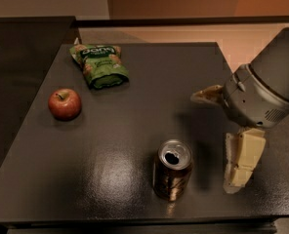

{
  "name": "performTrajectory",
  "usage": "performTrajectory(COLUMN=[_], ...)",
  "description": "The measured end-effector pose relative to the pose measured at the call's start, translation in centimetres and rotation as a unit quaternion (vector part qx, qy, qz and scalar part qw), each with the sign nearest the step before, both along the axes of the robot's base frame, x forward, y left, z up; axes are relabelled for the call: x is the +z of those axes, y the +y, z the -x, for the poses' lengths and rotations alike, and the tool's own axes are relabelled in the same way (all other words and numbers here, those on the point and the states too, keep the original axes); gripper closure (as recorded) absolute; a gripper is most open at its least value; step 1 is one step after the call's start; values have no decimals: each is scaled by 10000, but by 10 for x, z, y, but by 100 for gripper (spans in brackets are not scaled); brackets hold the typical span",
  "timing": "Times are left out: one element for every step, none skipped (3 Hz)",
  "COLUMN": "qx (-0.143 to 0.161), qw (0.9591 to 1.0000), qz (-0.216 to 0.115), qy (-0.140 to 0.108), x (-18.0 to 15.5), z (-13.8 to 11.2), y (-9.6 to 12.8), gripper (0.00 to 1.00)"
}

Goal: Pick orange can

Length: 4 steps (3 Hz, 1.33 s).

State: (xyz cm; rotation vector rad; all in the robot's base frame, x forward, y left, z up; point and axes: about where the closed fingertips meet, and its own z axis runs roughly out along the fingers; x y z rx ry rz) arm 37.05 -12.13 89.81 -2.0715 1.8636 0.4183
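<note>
**Two fingers spread, one can just out of reach**

Two of my fingers (243, 159) stand spread wide with nothing between them. The pale blocky one hangs low over the near corner of the dark glossy counter (149, 77). The tan one juts out farther back from my rounded grey wrist housing (261, 94). I judge they are parted this wide because the gap has to clear the can's body before it can close.

The small brownish-orange cylindrical drink can (173, 172) stands upright near the counter's front edge, its silver top facing up. It is near the pale finger but not touching it.

The round red apple (64, 104) and the crinkled green snack bag (99, 65) lie well apart on the far side, so neither blocks a sideways approach.

This looks like the approach stage, with the grasp not yet made. The next move would slide the gap around the can's wall below the rim. A finger clipping the can first could tip it.
</note>
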Motion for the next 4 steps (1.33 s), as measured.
performTrajectory(qx=[205,387,483,602], qw=[9992,9970,9949,9930], qz=[-259,-532,-737,-846], qy=[236,403,493,559], x=[-11,-9,-6,-4], z=[14,25,31,38], y=[25,45,58,67], gripper=[0,0,0,0])
